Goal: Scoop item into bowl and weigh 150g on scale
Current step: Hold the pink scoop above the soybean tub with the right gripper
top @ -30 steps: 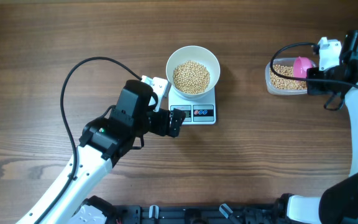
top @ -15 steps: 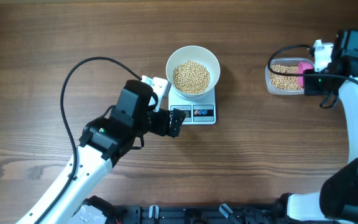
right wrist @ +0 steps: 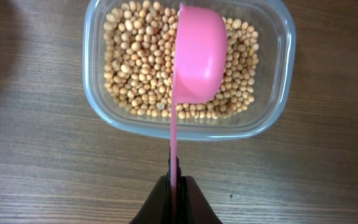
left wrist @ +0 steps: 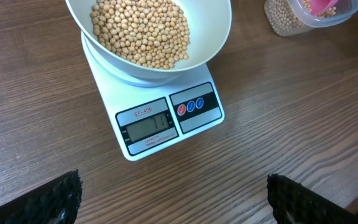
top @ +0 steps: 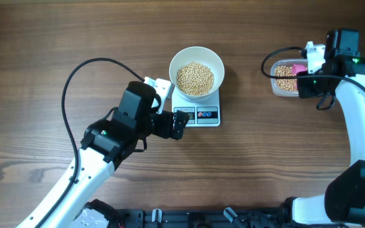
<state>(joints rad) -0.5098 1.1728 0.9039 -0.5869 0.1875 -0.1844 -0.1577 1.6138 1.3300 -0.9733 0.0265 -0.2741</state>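
The white bowl (top: 217, 62) holds a heap of tan beans (top: 195, 78) and stands on the white scale (top: 201, 116). My left gripper (top: 181, 123) hangs open just left of the scale's front edge. In the left wrist view its fingertips (left wrist: 67, 193) stand wide apart over bare wood, with the bowl (left wrist: 219, 37) and the scale's display (left wrist: 148, 127) ahead. My right gripper (right wrist: 174, 183) is shut on the thin handle of a pink scoop (right wrist: 197, 56). The scoop's cup sits over the beans (right wrist: 135, 68) in a clear tub (right wrist: 272, 118).
The clear tub (top: 282, 79) with the pink scoop (top: 298, 68) sits at the table's right, partly covered by my right arm (top: 353, 107). A black cable (top: 81, 69) loops left of the bowl. Wooden tabletop (top: 265, 158) surrounds everything.
My right gripper has carried the pink scoop leftward over the tub. The left arm, the bowl and the scale have not moved.
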